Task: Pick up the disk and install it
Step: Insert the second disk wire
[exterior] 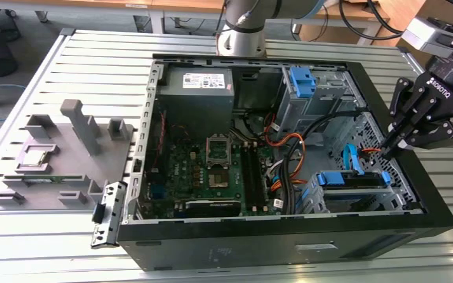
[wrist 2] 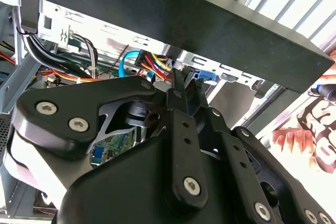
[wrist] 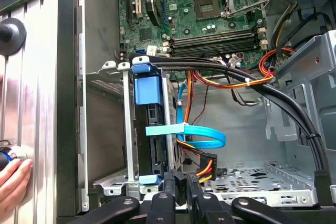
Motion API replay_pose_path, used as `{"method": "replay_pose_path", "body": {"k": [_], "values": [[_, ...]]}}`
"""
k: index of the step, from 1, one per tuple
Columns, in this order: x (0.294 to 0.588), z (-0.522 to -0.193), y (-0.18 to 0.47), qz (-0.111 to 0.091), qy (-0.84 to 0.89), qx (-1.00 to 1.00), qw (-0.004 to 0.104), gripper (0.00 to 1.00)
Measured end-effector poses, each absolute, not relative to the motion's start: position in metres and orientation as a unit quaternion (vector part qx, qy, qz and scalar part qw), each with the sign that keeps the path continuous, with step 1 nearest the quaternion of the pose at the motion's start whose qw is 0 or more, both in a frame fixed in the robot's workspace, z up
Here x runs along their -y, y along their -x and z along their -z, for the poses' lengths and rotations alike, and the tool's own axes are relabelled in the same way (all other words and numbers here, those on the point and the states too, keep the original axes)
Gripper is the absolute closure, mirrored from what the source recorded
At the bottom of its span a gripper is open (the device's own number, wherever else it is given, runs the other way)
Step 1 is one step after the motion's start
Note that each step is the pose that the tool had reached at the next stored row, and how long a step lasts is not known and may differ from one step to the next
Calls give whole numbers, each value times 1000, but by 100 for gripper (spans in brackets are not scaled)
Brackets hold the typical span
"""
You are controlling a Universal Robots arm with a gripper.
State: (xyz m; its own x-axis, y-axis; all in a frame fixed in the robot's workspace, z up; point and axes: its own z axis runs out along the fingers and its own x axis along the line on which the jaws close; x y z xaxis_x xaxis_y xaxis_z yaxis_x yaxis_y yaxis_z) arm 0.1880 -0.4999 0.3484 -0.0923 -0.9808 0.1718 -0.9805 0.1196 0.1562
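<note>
1. Claw (exterior: 390, 148) hovers at the open computer case's (exterior: 289, 236) side wall, fingers nearly together, gripping nothing.
2. Disk (wrist: 149, 129) with blue bracket sits in the drive cage just beside the fingertips (wrist: 178, 182).
3. Case rests on the slatted bench (exterior: 92, 65).

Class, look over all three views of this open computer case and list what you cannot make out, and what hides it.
- The disk in its bay: in the first wrist view it stands edge-on, so its label is hidden.
- The same disk in the exterior view: the drive cage covers most of it.
- The gripper: cut off by the first wrist view's edge.
- A hand: cut off by the picture's edge.
</note>
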Motion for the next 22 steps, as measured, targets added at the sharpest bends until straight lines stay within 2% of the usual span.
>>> {"method": "replay_pose_path", "body": {"k": [3,4,13,22], "values": [[500,-348,-188,1,-663,739,117,78],[500,-348,-188,1,-663,739,117,83],[500,-348,-188,0,-663,739,117,83],[501,-348,-175,-11,-665,739,105,83]]}}
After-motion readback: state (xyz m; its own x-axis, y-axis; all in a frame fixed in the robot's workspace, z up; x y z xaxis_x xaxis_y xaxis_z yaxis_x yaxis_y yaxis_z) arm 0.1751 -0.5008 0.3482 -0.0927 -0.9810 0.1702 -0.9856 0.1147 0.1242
